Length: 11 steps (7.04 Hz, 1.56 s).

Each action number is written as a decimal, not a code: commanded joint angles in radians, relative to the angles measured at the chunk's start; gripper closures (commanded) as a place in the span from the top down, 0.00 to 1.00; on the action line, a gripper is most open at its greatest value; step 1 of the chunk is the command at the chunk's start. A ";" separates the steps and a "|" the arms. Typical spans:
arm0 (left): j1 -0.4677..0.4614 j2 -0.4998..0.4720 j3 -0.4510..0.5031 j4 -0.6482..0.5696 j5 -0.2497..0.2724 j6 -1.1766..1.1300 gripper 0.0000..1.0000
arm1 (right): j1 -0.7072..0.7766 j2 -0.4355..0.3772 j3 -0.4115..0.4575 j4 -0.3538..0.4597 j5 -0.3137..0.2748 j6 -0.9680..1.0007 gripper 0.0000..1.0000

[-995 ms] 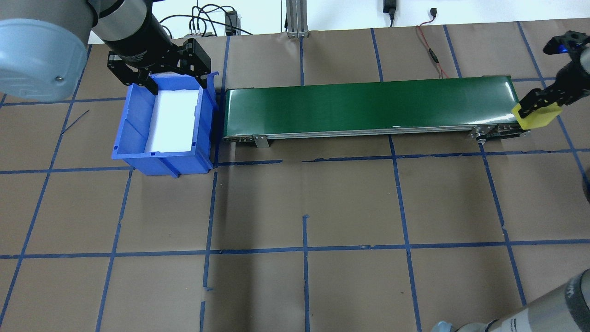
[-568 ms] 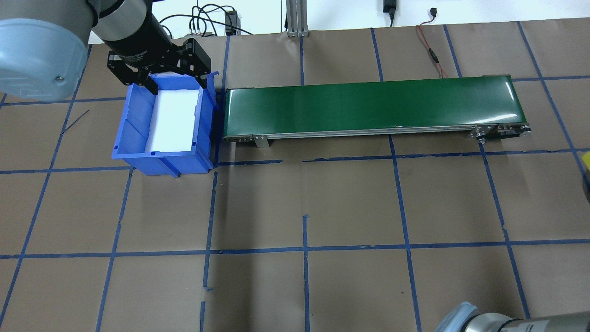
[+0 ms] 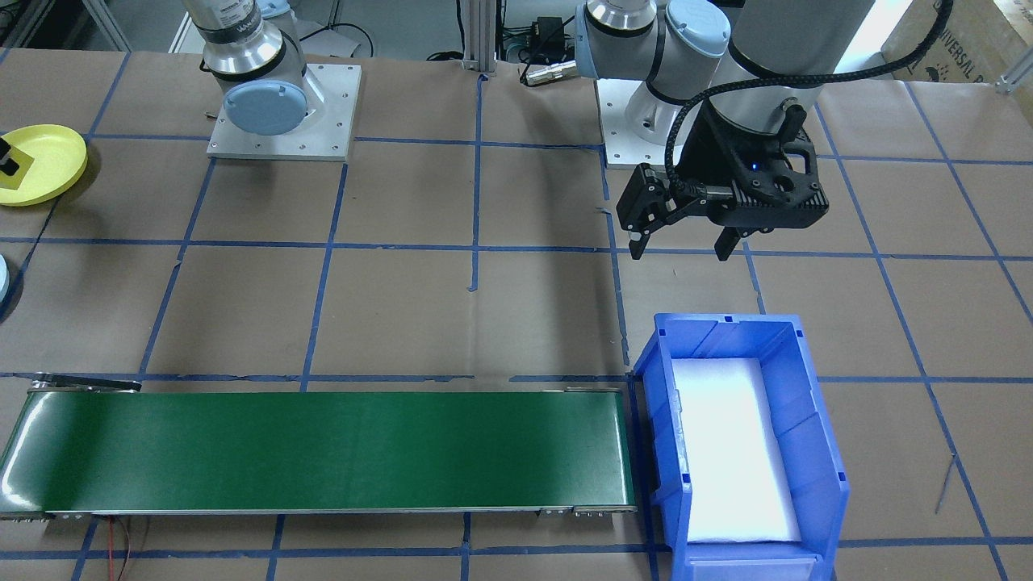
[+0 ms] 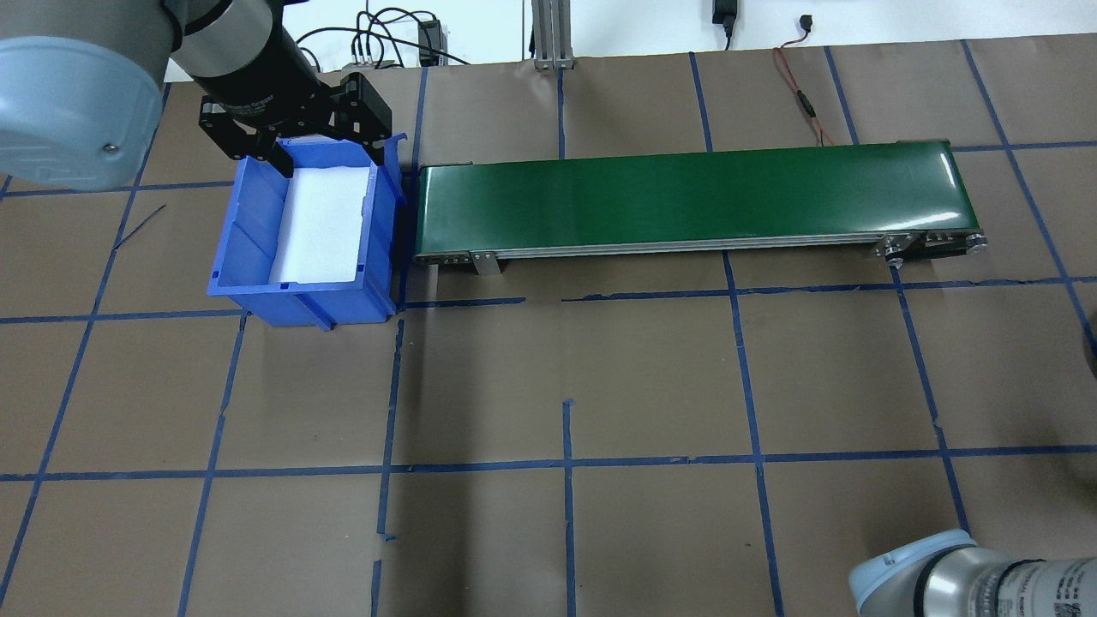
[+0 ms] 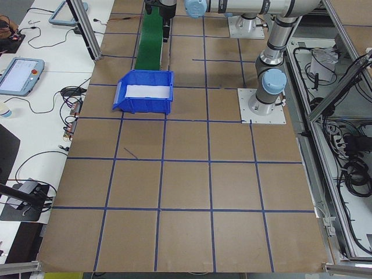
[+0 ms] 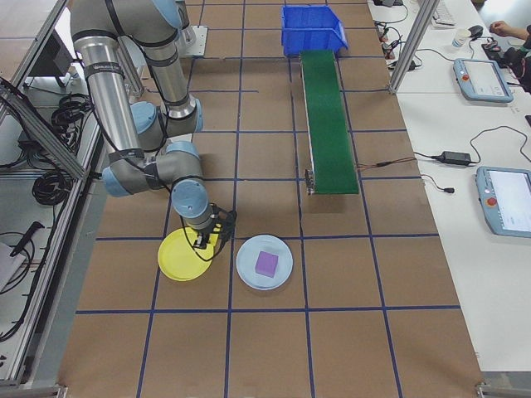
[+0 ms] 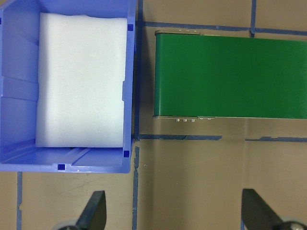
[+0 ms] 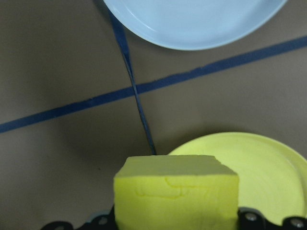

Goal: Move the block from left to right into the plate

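Observation:
A yellow block (image 8: 176,191) fills the bottom of the right wrist view, with my right gripper (image 8: 176,219) shut on it. It hangs at the rim of a yellow plate (image 8: 261,170), also seen from the right side (image 6: 181,259) and at the front view's left edge (image 3: 48,161). A light blue plate (image 6: 249,267) beside it carries a purple block (image 6: 266,264). My right gripper (image 6: 204,241) is outside the overhead view. My left gripper (image 4: 296,147) hovers open and empty over the bare table beside the blue bin (image 4: 248,248).
A green conveyor belt (image 4: 694,197) runs from the blue bin toward the robot's right. The bin (image 3: 815,436) holds only a white foam pad (image 3: 730,452). The right arm's elbow (image 4: 943,574) shows at the overhead view's bottom right. Tablets and cables lie on the side benches.
My right gripper carried the yellow block away from the conveyor's right end and out of the overhead view. The right arm's elbow shifted slightly at the bottom right. The left arm stayed still.

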 commanded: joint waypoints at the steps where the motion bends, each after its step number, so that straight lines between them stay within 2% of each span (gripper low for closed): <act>1: 0.000 0.000 0.000 0.000 -0.001 0.000 1.00 | -0.061 0.047 0.022 -0.032 -0.013 -0.010 0.42; 2: 0.000 0.000 0.000 0.002 -0.001 0.000 1.00 | -0.063 0.067 0.008 -0.067 -0.010 -0.010 0.76; 3: 0.000 0.000 0.000 0.002 -0.001 0.000 1.00 | -0.063 0.072 0.011 -0.084 -0.014 -0.010 1.00; 5: -0.001 0.000 0.000 0.002 -0.003 0.000 1.00 | -0.061 0.057 -0.001 -0.079 -0.037 -0.002 1.00; 6: 0.000 0.000 0.000 0.002 -0.003 0.000 1.00 | 0.038 -0.005 -0.074 -0.055 -0.026 0.014 1.00; 7: 0.000 0.000 0.000 0.002 -0.003 0.000 1.00 | 0.215 -0.067 -0.181 0.106 -0.043 0.080 1.00; 8: 0.000 0.000 0.000 0.001 -0.003 0.000 1.00 | 0.368 -0.090 -0.280 0.252 -0.042 0.146 1.00; 9: 0.000 0.000 0.000 0.000 -0.003 0.000 1.00 | 0.551 -0.101 -0.325 0.282 -0.045 0.335 1.00; 10: 0.000 0.000 0.000 0.000 -0.003 0.000 1.00 | 0.724 -0.104 -0.348 0.286 -0.110 0.378 1.00; 11: -0.001 0.000 0.000 0.002 -0.003 0.000 1.00 | 0.884 -0.109 -0.418 0.378 -0.118 0.383 1.00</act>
